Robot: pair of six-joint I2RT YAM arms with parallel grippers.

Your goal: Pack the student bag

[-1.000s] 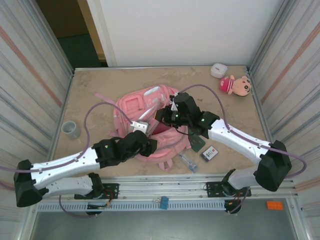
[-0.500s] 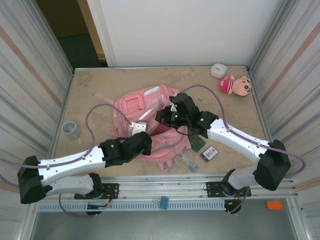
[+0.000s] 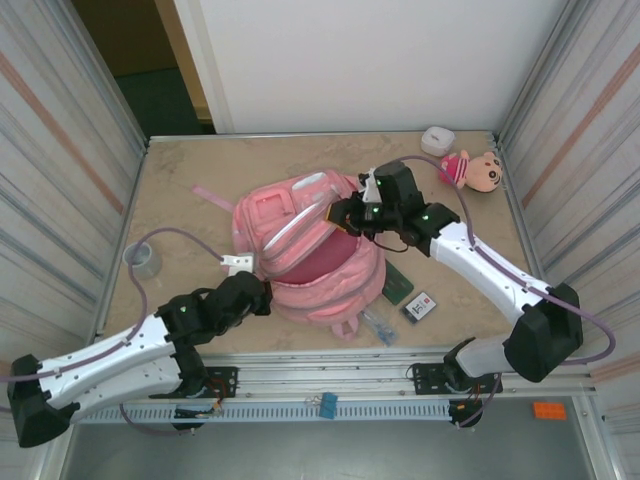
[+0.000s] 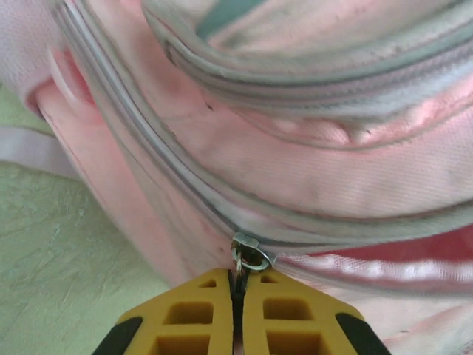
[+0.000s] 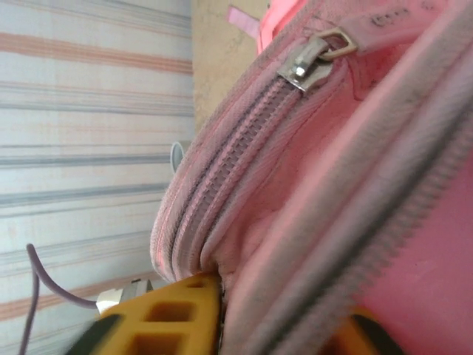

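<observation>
The left gripper (image 4: pixel 238 281) has its yellow fingers (image 4: pixel 192 318) pressed together, pinching the metal zip pull (image 4: pixel 250 257) at the near left edge of the student bag (image 3: pixel 300 285). The right gripper (image 3: pixel 342 213) is at the bag's far right rim. In the right wrist view its fingers stand some way apart with a fold of the zipped edge between them. I cannot tell whether they are squeezing it.

There are two arms, one reaching in from each near corner, and one bag between them. In the right wrist view a second zip slider (image 5: pixel 310 59) sits higher up on the fabric.

Around the bag I count six loose things:
- one grey cup well off to the left
- one plush doll (image 3: pixel 476 170) in the far right corner
- one small white case (image 3: pixel 437 140) just beside the doll
- one green flat item (image 3: pixel 398 286) partly under the right arm
- one black-and-white card pack (image 3: pixel 420 306) near the green item
- one clear plastic piece (image 3: pixel 376 323) by the bag's near right corner

The bag lies in the middle of the table (image 3: pixel 200 165). It is pink with white trim, and pale zips run in rows round its bulging pockets. Its mouth gapes, showing a darker pink lining (image 3: pixel 322 265), and a pink strap (image 3: pixel 212 193) trails to the far left.

The tabletop is beige and marbled. Striped corrugated walls (image 3: pixel 60 150) close both sides, and a white panel (image 3: pixel 380 60) stands at the back.
</observation>
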